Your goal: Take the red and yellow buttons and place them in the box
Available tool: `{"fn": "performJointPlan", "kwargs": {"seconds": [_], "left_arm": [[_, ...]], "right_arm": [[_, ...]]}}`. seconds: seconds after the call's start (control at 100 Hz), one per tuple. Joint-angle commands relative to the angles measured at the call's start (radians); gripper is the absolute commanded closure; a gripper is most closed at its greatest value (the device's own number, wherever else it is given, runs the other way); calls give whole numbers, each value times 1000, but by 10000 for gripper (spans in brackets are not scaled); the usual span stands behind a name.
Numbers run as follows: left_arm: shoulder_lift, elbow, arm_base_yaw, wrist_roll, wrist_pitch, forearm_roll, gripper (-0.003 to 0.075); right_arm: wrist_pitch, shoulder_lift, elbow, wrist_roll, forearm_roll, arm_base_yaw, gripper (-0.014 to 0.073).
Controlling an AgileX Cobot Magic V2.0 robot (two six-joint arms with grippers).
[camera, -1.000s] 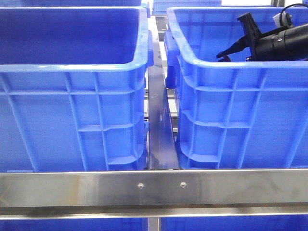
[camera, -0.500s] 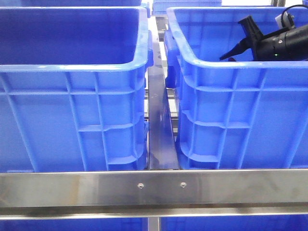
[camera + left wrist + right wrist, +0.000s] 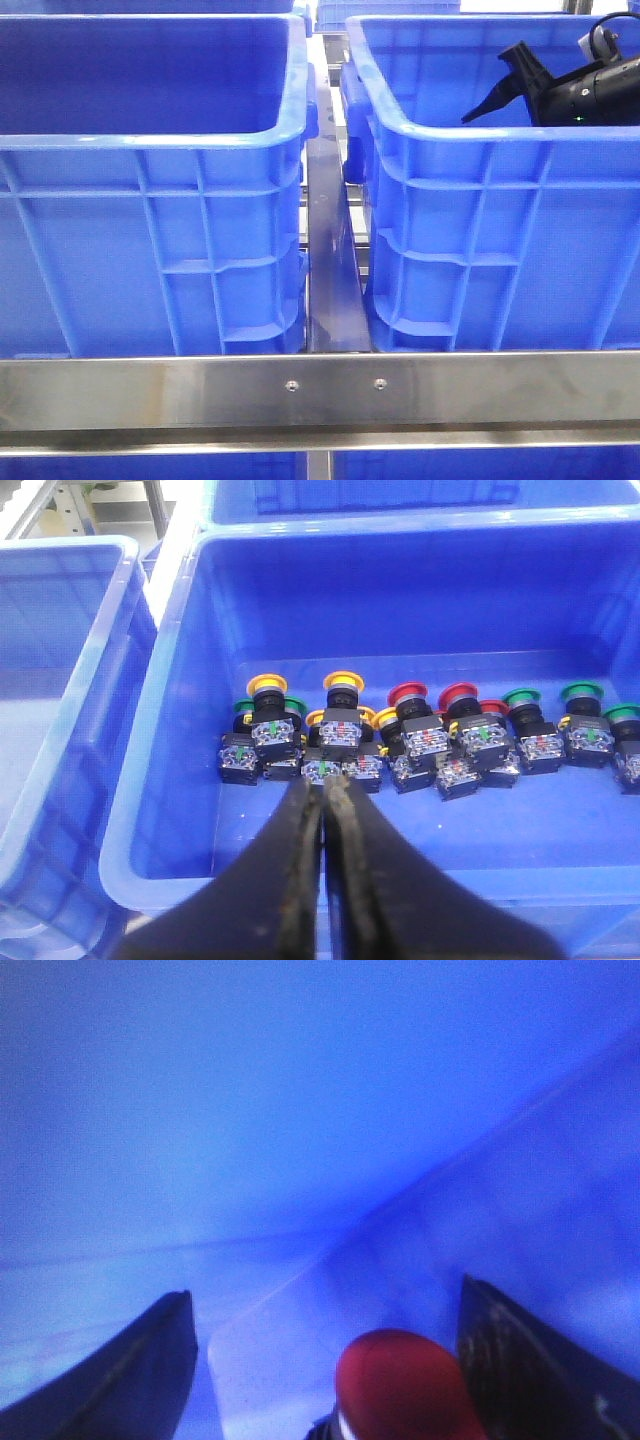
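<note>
Red buttons (image 3: pixel 407 693) and yellow buttons (image 3: pixel 343 681) lie in a row with green ones on the floor of a blue crate (image 3: pixel 180 730) in the left wrist view. My left gripper (image 3: pixel 325 785) hangs over that crate's near side, shut with nothing held, its tips just short of the row. In the front view my right gripper (image 3: pixel 490 85) is inside the right blue box (image 3: pixel 440 200), fingers spread. The right wrist view shows this gripper (image 3: pixel 325 1295) open, with a red button (image 3: pixel 400 1380) low between the fingers, close to one of them, over the box's blue floor.
A second blue crate (image 3: pixel 150 220) stands left of the box, its floor hidden from the front view. A steel rail (image 3: pixel 320 390) runs across the front and a metal strip (image 3: pixel 330 260) lies between the crates. Green buttons (image 3: pixel 525 697) share the source crate.
My right gripper has barely moved inside the box. A small red spot seen by its lower finger earlier no longer shows in the front view.
</note>
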Motion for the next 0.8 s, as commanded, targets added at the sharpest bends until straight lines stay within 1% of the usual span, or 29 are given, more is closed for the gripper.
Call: {"fn": "performJointPlan", "kwargs": {"seconds": [0.0, 0.18, 0.27, 0.46, 0.66, 0.73, 0.79], "left_arm": [[7, -23, 5, -10, -74, 16, 739], [7, -23, 5, -10, -74, 16, 739], [7, -23, 5, -10, -74, 16, 739], [7, -23, 5, -10, -76, 16, 739], [7, -23, 5, -10, -76, 16, 739], [7, -23, 5, -10, -76, 16, 739], [7, -23, 5, -10, -76, 16, 739]], "right_arm": [[-7, -58, -29, -37, 38, -6, 21], [-48, -110, -27, -138, 36, -6, 21], [-75, -154, -26, -149, 18, -6, 21], [-90, -236, -13, -150, -75, -5, 21], [-151, -365, 95, -165, -152, -5, 24], [-172, -422, 146, -198, -170, -5, 24], [-193, -479, 194, -251, -172, -5, 24]]}}
